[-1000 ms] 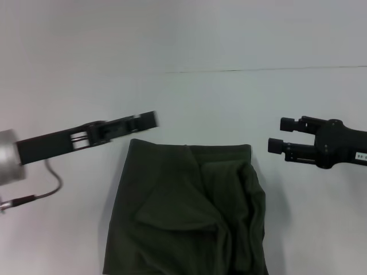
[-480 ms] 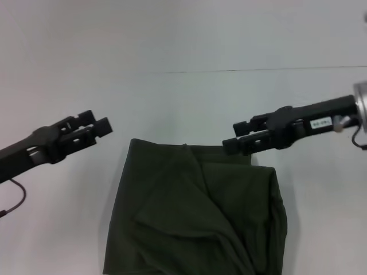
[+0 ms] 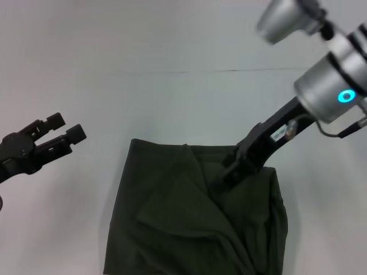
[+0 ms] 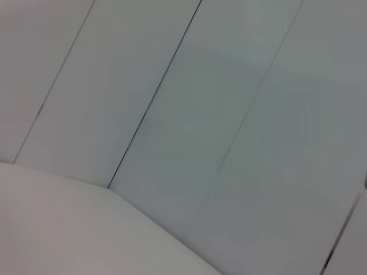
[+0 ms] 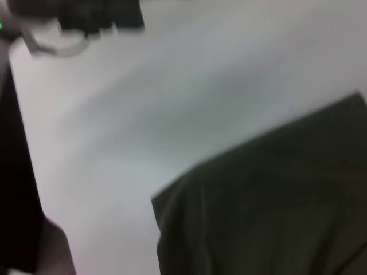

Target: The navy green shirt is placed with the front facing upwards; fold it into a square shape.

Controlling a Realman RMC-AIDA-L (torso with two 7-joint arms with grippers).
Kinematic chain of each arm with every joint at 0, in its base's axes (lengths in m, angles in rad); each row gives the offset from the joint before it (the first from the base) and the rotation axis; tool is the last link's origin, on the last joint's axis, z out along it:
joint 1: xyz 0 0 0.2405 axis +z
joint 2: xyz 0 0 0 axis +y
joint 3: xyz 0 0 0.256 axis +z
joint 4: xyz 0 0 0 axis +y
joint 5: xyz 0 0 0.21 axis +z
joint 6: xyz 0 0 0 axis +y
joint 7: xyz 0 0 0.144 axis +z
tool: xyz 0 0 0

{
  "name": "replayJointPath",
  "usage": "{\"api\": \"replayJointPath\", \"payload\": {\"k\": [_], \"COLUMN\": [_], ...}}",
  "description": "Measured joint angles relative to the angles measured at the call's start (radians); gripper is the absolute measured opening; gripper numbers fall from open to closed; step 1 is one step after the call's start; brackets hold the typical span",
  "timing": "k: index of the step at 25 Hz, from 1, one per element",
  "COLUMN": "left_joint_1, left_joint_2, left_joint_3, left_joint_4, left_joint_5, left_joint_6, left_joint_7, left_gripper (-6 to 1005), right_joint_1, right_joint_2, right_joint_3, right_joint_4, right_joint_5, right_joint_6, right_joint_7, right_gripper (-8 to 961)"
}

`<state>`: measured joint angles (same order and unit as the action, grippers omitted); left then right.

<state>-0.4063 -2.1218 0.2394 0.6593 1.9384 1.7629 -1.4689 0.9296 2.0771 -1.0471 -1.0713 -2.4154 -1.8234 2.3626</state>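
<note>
Olive shirt (image 3: pixel 189 217), right gripper (image 3: pixel 221 179) apparently touching

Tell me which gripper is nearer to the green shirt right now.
Right. The right gripper is over the shirt, near its far right corner; the left gripper hovers open, off its left side.

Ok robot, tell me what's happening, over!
Left gripper open, off to the shirt's left. Right gripper down on the navy green shirt, which lies folded and rumpled. Nothing in the way.

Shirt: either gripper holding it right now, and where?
Left gripper is open off to the side, holding nothing. Right gripper is down on the shirt near its far right edge; a grip cannot be told.
</note>
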Motion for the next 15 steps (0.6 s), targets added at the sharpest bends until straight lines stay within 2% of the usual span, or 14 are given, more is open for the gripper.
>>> {"api": "replayJointPath", "payload": {"k": [4, 8, 15], "left_joint_1": [0.007, 0.011, 0.006], "left_joint_2": [-0.001, -0.002, -0.001], "left_joint_3": [-0.005, -0.006, 0.001], "left_joint_4": [-0.004, 0.005, 0.008], "left_joint_5": [0.0, 0.007, 0.012], "left_joint_6": [0.003, 0.013, 0.032], "left_joint_7": [0.015, 0.017, 0.018], "left_gripper": [964, 964, 963], "right_joint_1": [0.015, 0.018, 0.038], "right_joint_2": [0.018, 0.02, 0.022], "right_joint_3": [-0.094, -0.213, -0.381], "right_joint_4": [0.023, 0.07, 0.078], "right_joint_5": [-0.012, 0.018, 0.082], "right_joint_6": [0.04, 0.114, 0.181], "right_joint_7": [0.011, 0.025, 0.033], "right_gripper": [807, 807, 808]}}
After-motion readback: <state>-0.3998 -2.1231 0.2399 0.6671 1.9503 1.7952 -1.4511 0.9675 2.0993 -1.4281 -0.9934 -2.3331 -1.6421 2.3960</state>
